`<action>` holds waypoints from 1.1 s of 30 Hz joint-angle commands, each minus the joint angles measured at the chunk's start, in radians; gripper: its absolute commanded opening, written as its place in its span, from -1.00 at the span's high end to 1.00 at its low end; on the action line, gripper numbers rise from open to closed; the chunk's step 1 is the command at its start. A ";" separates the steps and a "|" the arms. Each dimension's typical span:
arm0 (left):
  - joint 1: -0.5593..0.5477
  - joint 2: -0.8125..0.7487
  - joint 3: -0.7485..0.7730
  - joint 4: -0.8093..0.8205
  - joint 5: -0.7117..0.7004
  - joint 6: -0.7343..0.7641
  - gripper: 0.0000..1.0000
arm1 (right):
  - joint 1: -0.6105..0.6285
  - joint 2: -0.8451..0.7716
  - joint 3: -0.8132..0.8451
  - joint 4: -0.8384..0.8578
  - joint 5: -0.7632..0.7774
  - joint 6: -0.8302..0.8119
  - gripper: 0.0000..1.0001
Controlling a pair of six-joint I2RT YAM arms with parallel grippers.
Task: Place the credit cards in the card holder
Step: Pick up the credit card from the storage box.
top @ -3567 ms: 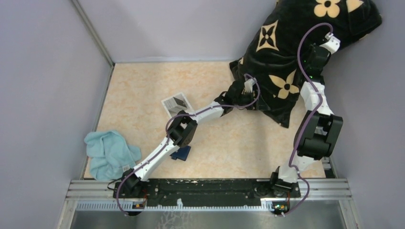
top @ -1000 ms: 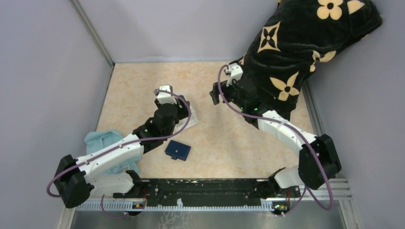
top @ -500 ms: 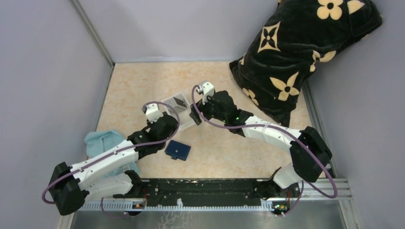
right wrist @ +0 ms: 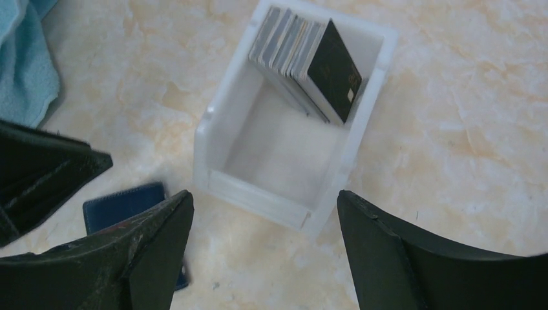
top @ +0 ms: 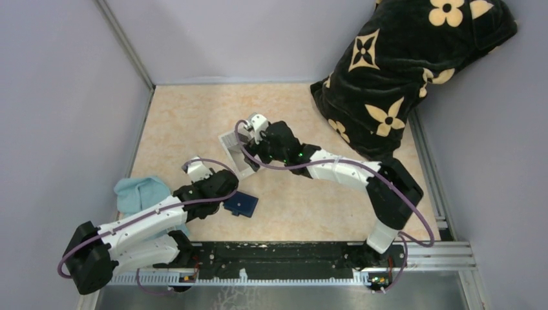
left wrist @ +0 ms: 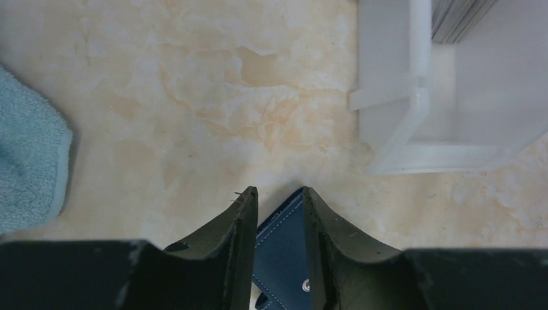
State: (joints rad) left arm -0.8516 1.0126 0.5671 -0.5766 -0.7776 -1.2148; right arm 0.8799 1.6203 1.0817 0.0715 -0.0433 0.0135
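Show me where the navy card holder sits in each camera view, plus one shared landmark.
Top external: card holder left of centre, lower half.
Left wrist: card holder bottom centre, between the left gripper's fingers.
Right wrist: card holder lower left.
Shared landmark: white tray beside it.

Card holder (top: 240, 204): a small navy-blue wallet, roughly square, folded shut and lying flat on the tabletop (top: 187, 116). Its snap stud (left wrist: 304, 282) faces up, and pale stitching runs along its edge. It sits slightly skewed at 6 o'clock of the white tray (right wrist: 213, 139), near it but not touching. Credit cards (right wrist: 304, 55): a tight stack standing on edge and leaning inside the tray, packed against its end wall at the 11 o'clock end in the top view. The foremost card is black with a small pale chip mark; those behind are grey.
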 commanded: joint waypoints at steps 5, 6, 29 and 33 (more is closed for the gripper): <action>0.050 -0.042 -0.073 0.024 -0.060 -0.116 0.27 | -0.025 0.223 0.336 -0.039 -0.042 -0.026 -0.63; 0.064 -0.047 -0.079 0.052 -0.056 -0.090 0.27 | -0.034 0.250 0.369 -0.047 -0.053 -0.018 -0.62; 0.424 0.132 -0.117 0.568 0.287 0.277 0.02 | -0.112 0.632 0.788 -0.199 -0.240 0.101 -0.51; 0.438 0.174 -0.120 0.611 0.307 0.280 0.03 | -0.117 0.655 0.804 -0.200 -0.261 0.131 -0.48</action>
State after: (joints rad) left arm -0.4290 1.1549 0.4587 -0.0475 -0.5114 -0.9569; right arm 0.7738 2.2536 1.8271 -0.1448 -0.2646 0.1032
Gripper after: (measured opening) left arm 0.489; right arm 0.749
